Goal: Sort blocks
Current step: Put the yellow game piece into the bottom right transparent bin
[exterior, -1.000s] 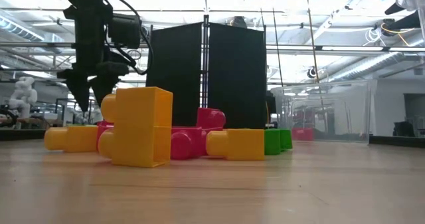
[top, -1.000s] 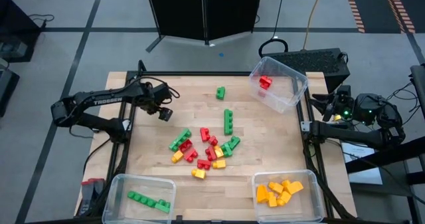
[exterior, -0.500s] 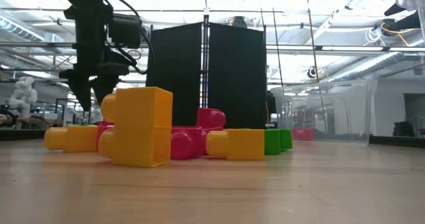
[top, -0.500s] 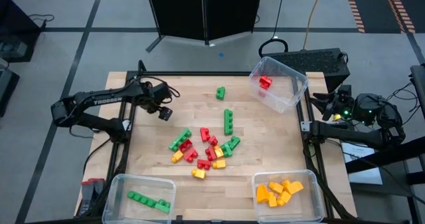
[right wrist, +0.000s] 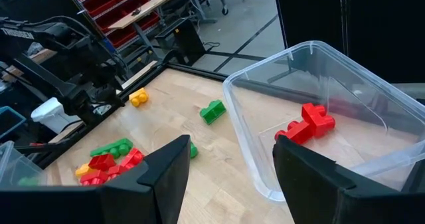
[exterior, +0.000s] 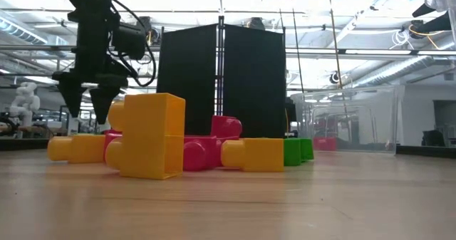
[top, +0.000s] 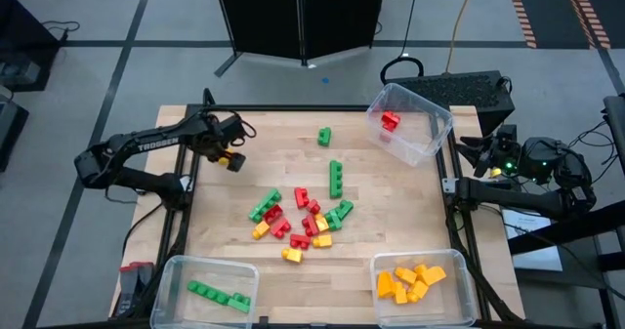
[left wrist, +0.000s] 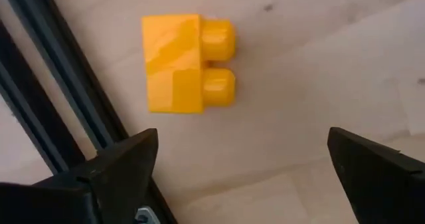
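a yellow-orange block (left wrist: 179, 63) lies under my dark fingers (left wrist: 123, 164) on pale wood (top: 283, 148). red, green and yellow blocks (top: 298, 222) sit mid-frame.

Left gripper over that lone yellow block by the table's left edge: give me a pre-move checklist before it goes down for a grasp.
1. Left gripper open: ok, fingers spread wide in the left wrist view.
2. Yellow block lies between the fingers' line: ok, though nearer one finger.
3. Block free of neighbours: ok, bare wood around it.
4. Room beside the table frame: cannot tell, the dark rail runs close to the block.
5. Yellow bin reachable: cannot tell, it sits at the far front corner.
6. Right gripper out of the way: ok, parked near the red bin, open.
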Tool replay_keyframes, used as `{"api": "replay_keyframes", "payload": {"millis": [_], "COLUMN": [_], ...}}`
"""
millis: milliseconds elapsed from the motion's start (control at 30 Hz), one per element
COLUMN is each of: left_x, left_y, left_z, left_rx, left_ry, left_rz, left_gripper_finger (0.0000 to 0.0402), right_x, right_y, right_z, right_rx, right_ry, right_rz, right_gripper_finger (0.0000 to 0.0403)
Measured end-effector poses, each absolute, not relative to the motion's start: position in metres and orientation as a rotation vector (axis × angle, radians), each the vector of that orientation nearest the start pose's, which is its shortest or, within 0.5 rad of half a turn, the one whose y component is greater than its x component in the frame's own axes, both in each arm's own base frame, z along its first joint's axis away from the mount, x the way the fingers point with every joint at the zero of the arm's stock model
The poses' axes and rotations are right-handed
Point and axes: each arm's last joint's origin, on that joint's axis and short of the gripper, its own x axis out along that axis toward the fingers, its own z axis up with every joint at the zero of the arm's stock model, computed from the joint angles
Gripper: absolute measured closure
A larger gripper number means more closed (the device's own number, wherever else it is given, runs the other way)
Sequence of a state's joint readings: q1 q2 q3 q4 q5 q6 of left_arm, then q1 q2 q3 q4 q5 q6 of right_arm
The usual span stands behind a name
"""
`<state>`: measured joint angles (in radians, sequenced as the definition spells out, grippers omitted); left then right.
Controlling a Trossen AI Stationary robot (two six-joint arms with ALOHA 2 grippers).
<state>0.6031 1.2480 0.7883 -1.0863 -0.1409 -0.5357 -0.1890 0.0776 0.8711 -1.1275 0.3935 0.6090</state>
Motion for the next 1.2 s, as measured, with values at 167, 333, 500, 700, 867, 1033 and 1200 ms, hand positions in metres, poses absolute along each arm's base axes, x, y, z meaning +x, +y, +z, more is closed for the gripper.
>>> {"api": "replay_keyframes", "payload": {"millis": [167, 333, 500, 700, 867, 1033, 1200], "left_x": [0.148, 0.151, 0.153, 0.149, 0.149, 0.149, 0.157], "left_y": [0.115, 0.121, 0.131, 0.142, 0.147, 0.147, 0.141], "left_z": [0.2, 0.184, 0.162, 0.149, 0.147, 0.147, 0.148], "left_rx": [-0.745, -0.71, -0.704, -0.697, -0.719, -0.768, -0.834], "left_ry": [1.363, 1.437, 1.482, 1.534, 1.503, 1.484, 1.443], "left_rz": [1.057, 1.018, 1.006, 0.996, 0.978, 0.978, 0.885], "left_gripper_finger": [0.0009, 0.001, 0.001, 0.001, 0.0017, 0.0051, 0.0079], "right_x": [-0.027, -0.026, -0.026, -0.026, -0.026, -0.026, -0.026], "right_y": [-0.006, -0.006, -0.006, -0.006, -0.006, -0.006, -0.006], "right_z": [0.31, 0.31, 0.31, 0.31, 0.31, 0.31, 0.31], "right_rx": [0.551, 0.552, 0.559, 0.573, 0.578, 0.585, 0.585], "right_ry": [0.151, 0.151, 0.148, 0.143, 0.142, 0.14, 0.139], "right_rz": [-0.66, -0.659, -0.659, -0.66, -0.661, -0.662, -0.662], "right_gripper_finger": [0.0195, 0.0195, 0.0195, 0.0195, 0.0195, 0.0195, 0.0195]}}
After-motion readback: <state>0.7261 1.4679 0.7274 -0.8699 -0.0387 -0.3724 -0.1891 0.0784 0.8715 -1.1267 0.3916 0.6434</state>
